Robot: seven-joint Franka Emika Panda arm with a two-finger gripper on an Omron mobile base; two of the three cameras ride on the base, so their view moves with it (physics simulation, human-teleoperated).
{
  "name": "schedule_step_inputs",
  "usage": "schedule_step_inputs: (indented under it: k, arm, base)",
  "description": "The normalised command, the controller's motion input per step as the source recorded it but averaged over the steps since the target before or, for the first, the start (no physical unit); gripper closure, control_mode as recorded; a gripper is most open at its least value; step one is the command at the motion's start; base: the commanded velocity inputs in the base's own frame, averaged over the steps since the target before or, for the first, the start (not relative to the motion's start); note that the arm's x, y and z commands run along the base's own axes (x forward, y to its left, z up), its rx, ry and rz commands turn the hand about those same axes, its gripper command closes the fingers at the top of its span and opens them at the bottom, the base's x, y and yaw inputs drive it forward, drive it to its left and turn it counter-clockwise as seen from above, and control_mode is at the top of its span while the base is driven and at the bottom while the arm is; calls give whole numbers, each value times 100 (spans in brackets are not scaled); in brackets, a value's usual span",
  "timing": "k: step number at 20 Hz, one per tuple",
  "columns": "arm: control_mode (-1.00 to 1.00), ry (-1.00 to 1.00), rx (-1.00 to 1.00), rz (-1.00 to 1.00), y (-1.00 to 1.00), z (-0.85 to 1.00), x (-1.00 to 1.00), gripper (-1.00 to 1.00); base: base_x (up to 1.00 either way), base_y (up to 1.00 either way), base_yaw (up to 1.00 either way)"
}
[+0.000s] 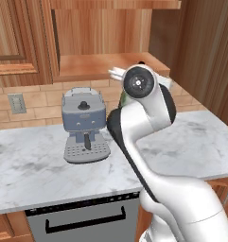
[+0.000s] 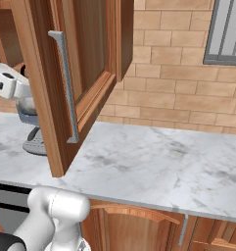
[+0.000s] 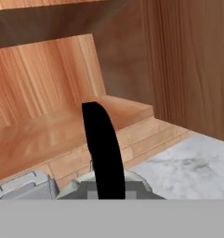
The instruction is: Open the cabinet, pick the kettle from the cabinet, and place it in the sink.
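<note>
The cabinet stands open: its bare wooden shelf shows in the left base view, and its door with the silver bar handle swings out over the counter. The kettle hangs just in front of the shelf's edge, outside the cabinet. Its black curved handle rises straight before the hand camera over the pale silvery body. My gripper is shut on the kettle; its fingertips are hidden. In the right base view the kettle sits under the white wrist, above the espresso machine. The sink is out of view.
A blue-grey espresso machine stands on the marble counter below and to the left of the hand. A wooden side wall closes the right. The open door juts over the counter. A dishwasher front sits below.
</note>
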Motion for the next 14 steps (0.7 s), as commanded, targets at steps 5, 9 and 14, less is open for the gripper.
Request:
schedule_step_inputs:
  k: [5,9,14]
  arm:
    - [-100,0,-1,-17,2,-40,-34,100]
    - [-100,0,-3,-12,-7,-39,-10,100]
    - [-100,0,-1,-4,-9,-34,-5,100]
  base:
    - [0,0,0]
    - [0,0,0]
    - [0,0,0]
